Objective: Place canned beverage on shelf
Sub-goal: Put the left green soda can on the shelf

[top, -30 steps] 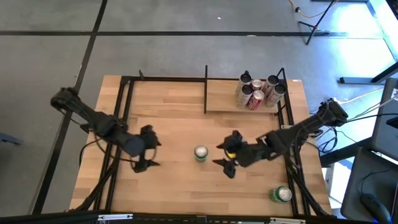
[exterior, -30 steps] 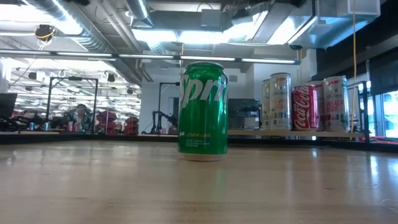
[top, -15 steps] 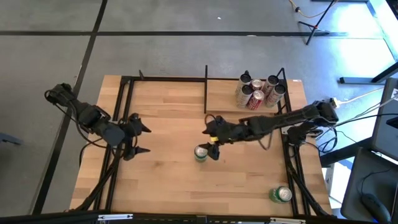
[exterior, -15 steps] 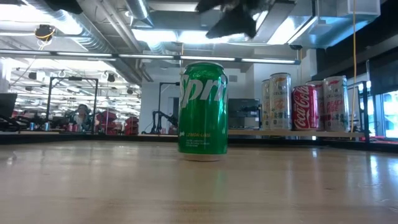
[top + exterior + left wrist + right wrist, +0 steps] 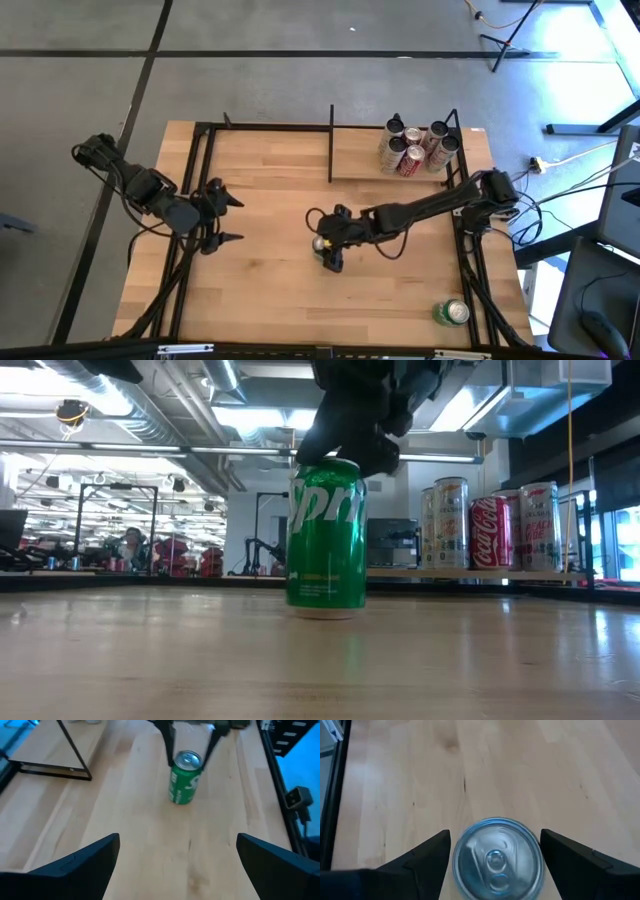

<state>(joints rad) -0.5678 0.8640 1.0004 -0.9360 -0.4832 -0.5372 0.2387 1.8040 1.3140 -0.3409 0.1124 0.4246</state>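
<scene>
From above, we see the right end effector [image 5: 327,249] over the green can [image 5: 320,244], mid-worktop [image 5: 270,290], well apart from the shelf [image 5: 360,160]. The left end effector [image 5: 222,220] waits spread, well apart from the can. Low down, the can [image 5: 326,535] stands upright. Through the right wrist, spread fingers [image 5: 420,857] flank the can [image 5: 496,857] without touching.

We see the right arm stretched long and low from the table's right edge toward the middle, its right claw [image 5: 325,247] pointing down with both fingers [image 5: 425,857] spread apart, one to either side and neither visibly pressing inward. The left arm sits folded back at the left edge, elbow bent. Its left claw [image 5: 222,220] faces toward the table's centre, held off the surface, fingers [image 5: 80,865] splayed wide with nothing between them.
</scene>
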